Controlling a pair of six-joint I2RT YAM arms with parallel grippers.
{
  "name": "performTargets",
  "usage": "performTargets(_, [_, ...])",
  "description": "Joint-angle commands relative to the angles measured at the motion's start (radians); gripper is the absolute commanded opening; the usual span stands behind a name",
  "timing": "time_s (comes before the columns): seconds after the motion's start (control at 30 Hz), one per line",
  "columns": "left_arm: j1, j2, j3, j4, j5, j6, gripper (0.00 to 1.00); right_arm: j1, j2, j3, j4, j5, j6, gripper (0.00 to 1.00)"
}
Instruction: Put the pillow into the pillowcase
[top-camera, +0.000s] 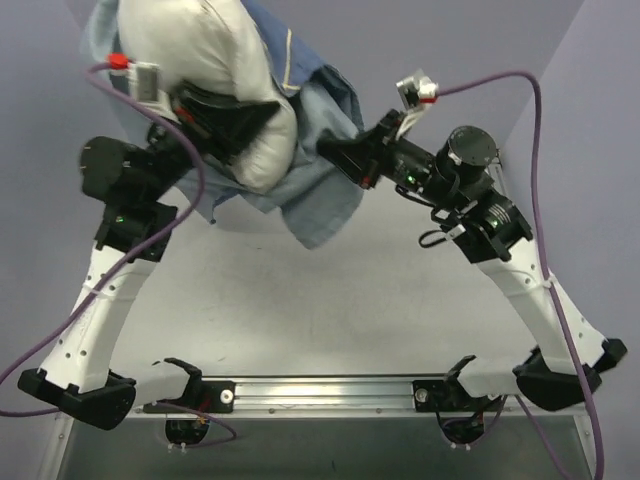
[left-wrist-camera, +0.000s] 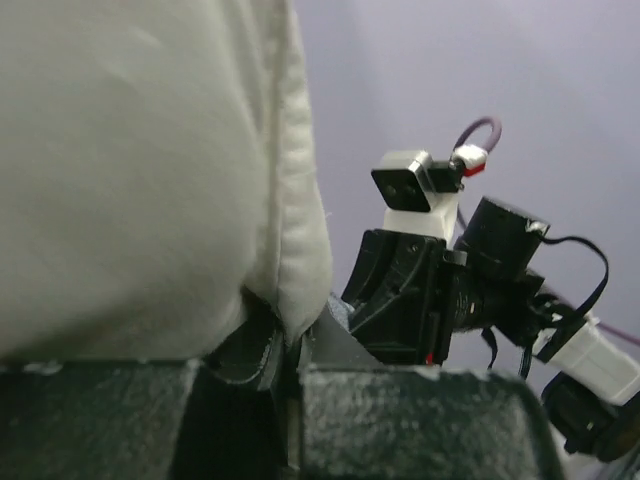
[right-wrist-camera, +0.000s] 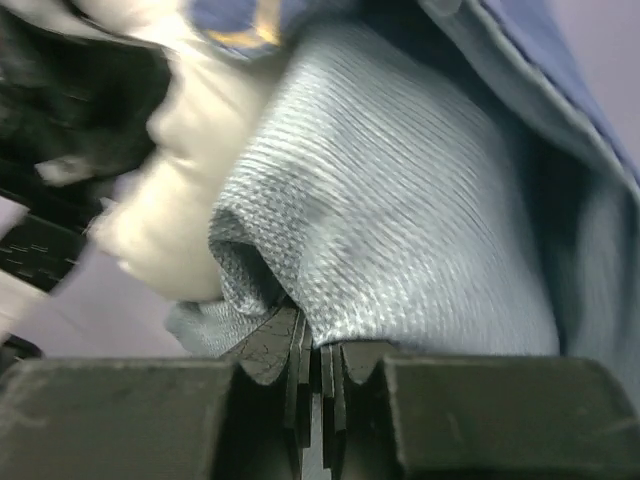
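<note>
Far left, over the tabletop (top-camera: 330, 300), the left claw (left-wrist-camera: 288, 365) is pressed together on the seamed edge of the white pillow (top-camera: 190, 50). Just right of it and touching it hangs the pale blue pillowcase (top-camera: 325, 195). A bunched fold of its cloth is pinched in the right claw (right-wrist-camera: 315, 365).
</note>
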Motion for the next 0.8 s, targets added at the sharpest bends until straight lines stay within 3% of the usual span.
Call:
performTargets(0.0, [-0.128,0.125,-0.169,-0.265,-0.042,0.226,0.0,-0.146,-0.072,-0.293,-0.168,0.03,0.071,0.0])
performTargets(0.07, [-0.169,0.226,-0.218,-0.357,-0.044,0.269,0.0,-0.203,-0.118,-0.491,-0.309,-0.035,0.1,0.0])
performTargets(0.17, [-0.26,0.372,-0.242,-0.479,-0.076,0.375,0.0,-0.333,-0.085,-0.69,-0.426,-0.312,0.175,0.0])
performTargets(0.27, [-0.317,0.493,-0.197,-0.533,-0.132,0.455,0.0,-0.441,-0.029,-0.787,-0.47,-0.511,0.201,0.0])
performTargets(0.33, [-0.325,0.568,-0.151,-0.55,-0.128,0.46,0.0,-0.484,-0.035,-0.771,-0.509,-0.503,0.169,0.0])
performTargets(0.4, [-0.323,0.599,-0.125,-0.56,-0.117,0.452,0.0,-0.539,-0.011,-0.669,-0.615,-0.483,0.022,0.08])
performTargets(0.47, [-0.323,0.61,-0.113,-0.56,-0.082,0.45,0.0,-0.588,0.026,-0.595,-0.811,-0.397,-0.179,0.09])
performTargets(0.53, [-0.325,0.588,-0.116,-0.562,-0.013,0.435,0.0,-0.625,0.063,-0.538,-0.962,-0.339,-0.301,0.19])
performTargets(0.57, [-0.326,0.575,-0.127,-0.563,0.022,0.429,0.0,-0.675,0.078,-0.521,-1.013,-0.319,-0.404,0.29])
performTargets(0.67, [-0.32,0.492,-0.125,-0.565,0.159,0.443,0.23,-0.734,0.162,-0.382,-1.199,-0.315,-0.515,0.4])
performTargets(0.7, [-0.314,0.464,-0.121,-0.582,0.16,0.469,0.37,-0.818,0.182,-0.349,-1.215,-0.333,-0.518,0.42])
performTargets(0.77, [-0.302,0.392,-0.104,-0.602,0.104,0.495,0.53,-0.875,0.236,-0.251,-1.194,-0.359,-0.48,0.45])
